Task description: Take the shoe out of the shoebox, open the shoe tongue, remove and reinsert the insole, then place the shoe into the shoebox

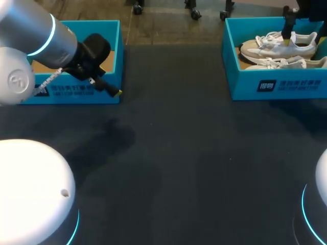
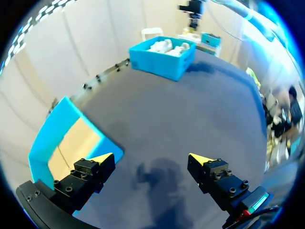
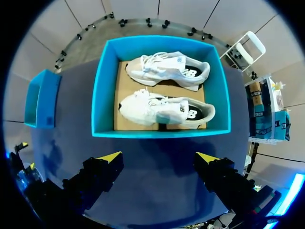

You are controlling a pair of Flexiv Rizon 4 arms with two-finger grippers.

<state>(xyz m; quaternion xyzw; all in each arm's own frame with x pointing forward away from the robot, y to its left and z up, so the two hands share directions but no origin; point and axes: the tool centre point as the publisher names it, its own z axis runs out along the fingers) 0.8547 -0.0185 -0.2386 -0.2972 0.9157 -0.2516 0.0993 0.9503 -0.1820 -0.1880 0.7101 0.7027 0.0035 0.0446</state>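
head view: two white shoes [image 1: 276, 48] lie side by side inside the shoebox [image 1: 286, 84]. left wrist view: left hand [image 2: 151, 158] spread, empty, well apart from the shoebox. right wrist view: right hand [image 3: 159, 156] spread, empty, near the shoebox.

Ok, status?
Left gripper open, right gripper open, shoebox ahead. Both shoes inside, untouched. Second box by left gripper.

Two boxes sat toward the table's [image 1: 179, 153] far edge, well apart: the left box [image 1: 111, 57] and, at the right, the shoebox [image 1: 276, 84]. Inside the shoebox, the far shoe [image 1: 278, 47] lay just behind the near shoe [image 1: 288, 63]. The left gripper [image 2: 151, 158] hung beside the left box's near corner, and the right gripper [image 3: 158, 157] hung above the shoebox.
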